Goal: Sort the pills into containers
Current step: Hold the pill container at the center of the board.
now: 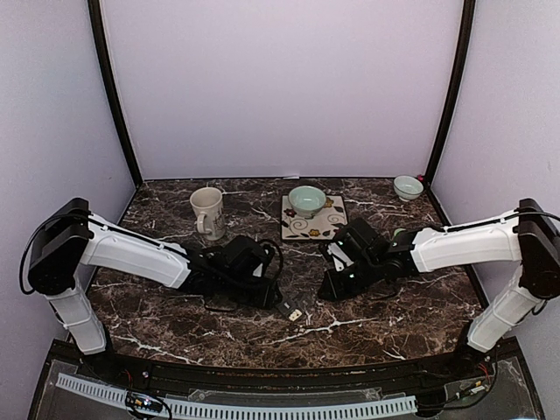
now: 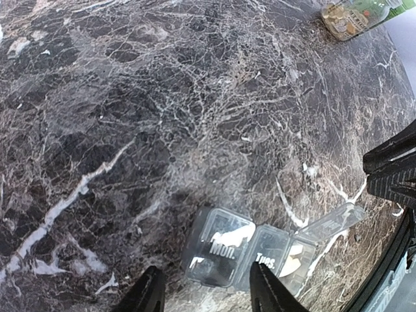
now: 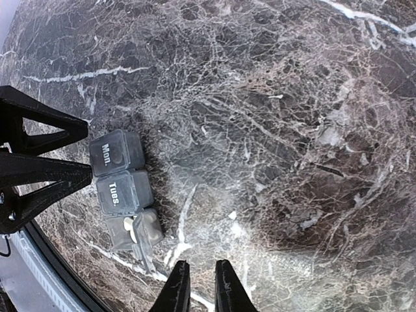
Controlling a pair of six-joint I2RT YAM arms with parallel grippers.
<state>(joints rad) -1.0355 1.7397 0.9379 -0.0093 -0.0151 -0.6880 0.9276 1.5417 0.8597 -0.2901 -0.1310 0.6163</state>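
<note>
Left end effector [image 2: 205, 289], parted and empty, should settle squarely around the containers [image 2: 250, 253] at twelve o'clock, while the nearly clenched, empty right end effector [image 3: 200, 286] stays clear of the counter [image 2: 130, 97].

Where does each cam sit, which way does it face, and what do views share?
Top external: above and behind the bases, looking down on the table, both arms, mug, bowl.
Left wrist: low, facing the tabletop; own fingertips bottom edge, pill organizer just beyond.
Right wrist: facing down; own narrow fingertips bottom edge, left gripper at left.
Shared: the organizer, in all three.
</note>
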